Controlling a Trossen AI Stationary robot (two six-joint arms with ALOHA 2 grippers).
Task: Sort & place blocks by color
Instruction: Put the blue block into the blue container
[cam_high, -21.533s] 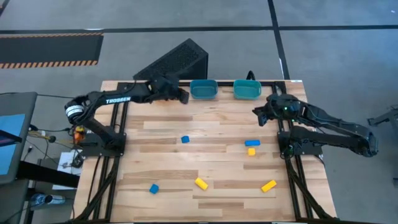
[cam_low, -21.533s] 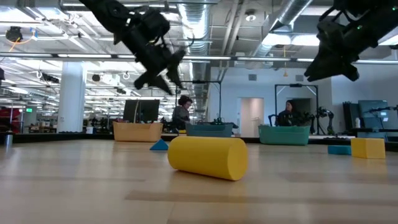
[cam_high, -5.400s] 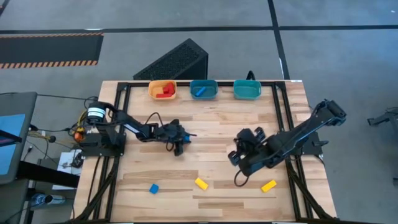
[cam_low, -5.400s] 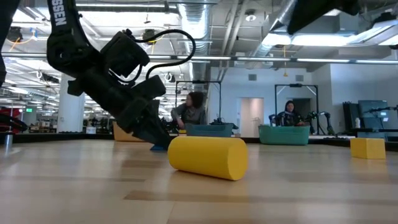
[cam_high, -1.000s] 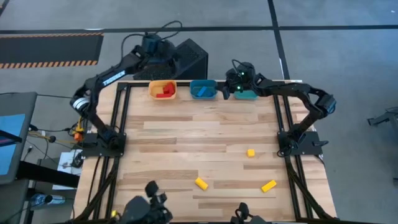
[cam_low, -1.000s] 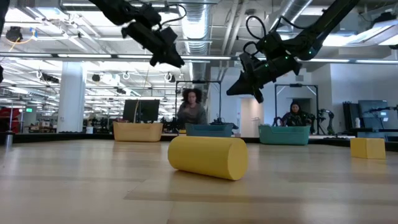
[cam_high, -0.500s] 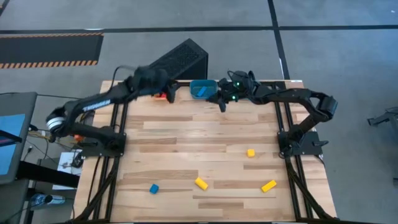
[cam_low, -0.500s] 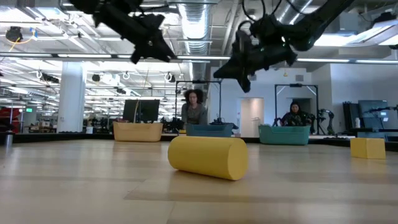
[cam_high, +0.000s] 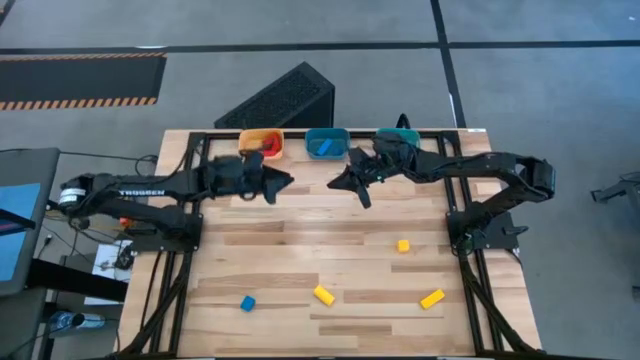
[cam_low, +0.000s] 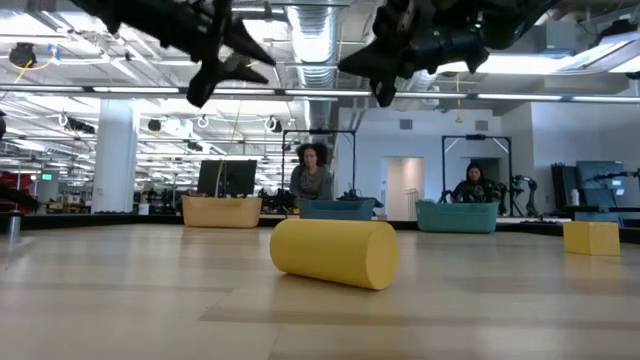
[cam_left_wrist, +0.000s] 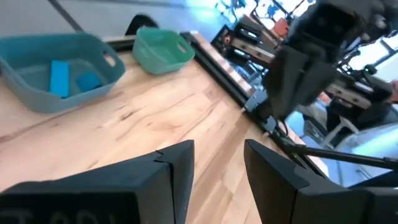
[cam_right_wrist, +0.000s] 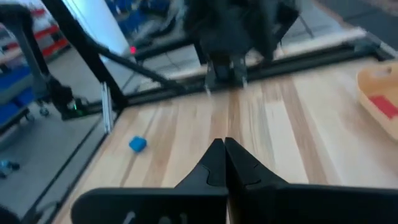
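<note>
Both arms are pulling back from the bins (cam_high: 327, 143), the left gripper (cam_high: 285, 181) part open and empty, the right gripper (cam_high: 338, 183) pinched shut on nothing, so they are heading for the blue block (cam_high: 247, 302) and three yellow blocks (cam_high: 323, 295) waiting well in front of the bins.

Both arms are stretched in toward the middle, up above the far half of the table and pointing at each other. The left gripper (cam_high: 283, 182) has its fingers (cam_left_wrist: 180, 168) parted with a clear gap and nothing between them. The right gripper (cam_high: 335, 184) has its fingertips (cam_right_wrist: 214, 163) pressed tight together, also empty.
</note>
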